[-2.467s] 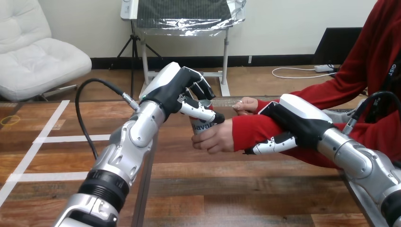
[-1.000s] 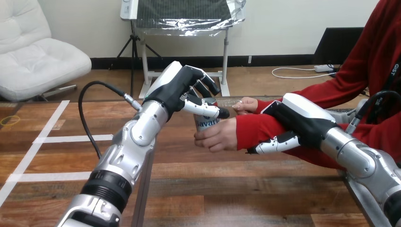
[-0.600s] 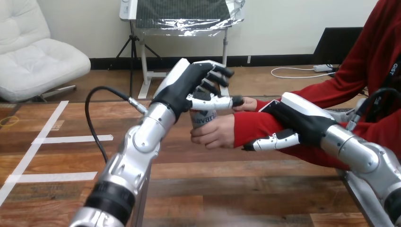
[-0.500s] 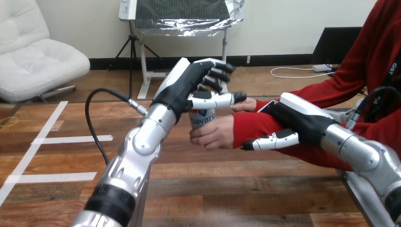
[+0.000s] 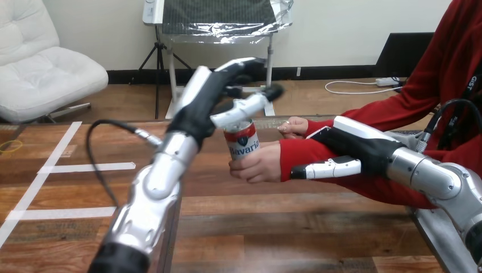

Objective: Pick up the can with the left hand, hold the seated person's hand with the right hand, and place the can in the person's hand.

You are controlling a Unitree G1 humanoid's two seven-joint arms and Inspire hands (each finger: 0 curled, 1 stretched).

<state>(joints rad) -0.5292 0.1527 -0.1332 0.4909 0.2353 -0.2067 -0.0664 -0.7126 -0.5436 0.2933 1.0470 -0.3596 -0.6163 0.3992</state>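
A red-and-white can (image 5: 241, 141) stands upright in the person's hand (image 5: 257, 165), whose fingers wrap round its lower part. My left hand (image 5: 227, 96) hovers just above and left of the can, open, with straight fingers and the thumb stretched over the can's top, apart from it. My right hand (image 5: 349, 149) lies over the person's red-sleeved forearm (image 5: 295, 153) close to the wrist. Its thumb rests along the sleeve's near side and its fingers go over the far side, hidden.
The person's other hand (image 5: 292, 126) rests as a loose fist just behind the sleeve. White tape strips (image 5: 85, 167) mark the wooden table (image 5: 273, 227) at the left. My left forearm (image 5: 153, 187) crosses the table's middle left.
My left hand has straightened its fingers, let go of the can and lifted up and back from it. The can stays in the person's hand. My right hand keeps its place on the forearm.
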